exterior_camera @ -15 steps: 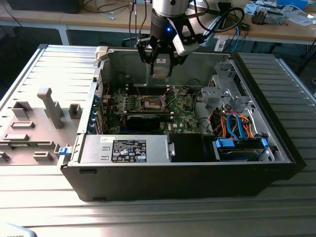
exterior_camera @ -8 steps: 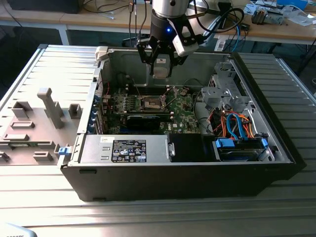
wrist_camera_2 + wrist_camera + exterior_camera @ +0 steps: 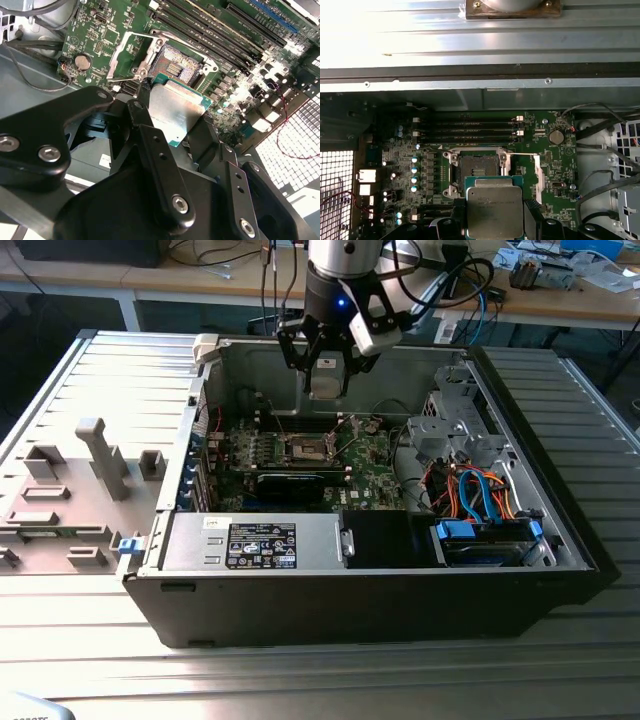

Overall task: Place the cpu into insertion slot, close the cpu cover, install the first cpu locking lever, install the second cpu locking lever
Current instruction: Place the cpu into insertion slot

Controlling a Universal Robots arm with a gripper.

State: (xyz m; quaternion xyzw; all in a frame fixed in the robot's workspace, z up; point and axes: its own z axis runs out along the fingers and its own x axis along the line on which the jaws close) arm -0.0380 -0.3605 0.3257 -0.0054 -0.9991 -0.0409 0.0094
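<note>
Upper middle of the exterior view, above the open computer case point(image 3: 300, 605), the gripper point(image 3: 325, 370) points straight down from the arm point(image 3: 345, 260). Its black fingers point(image 3: 150, 145) are clamped on two opposite edges of the cpu point(image 3: 495, 207). That chip is a flat square with a dull silver-grey metal top and a thin green rim, and it is held clear of the board. Beneath it, on the green motherboard point(image 3: 375, 462), sits the insertion slot point(image 3: 476, 170), its brownish contact field uncovered. The cpu cover point(image 3: 117, 55) is swung open just beside it.
</note>
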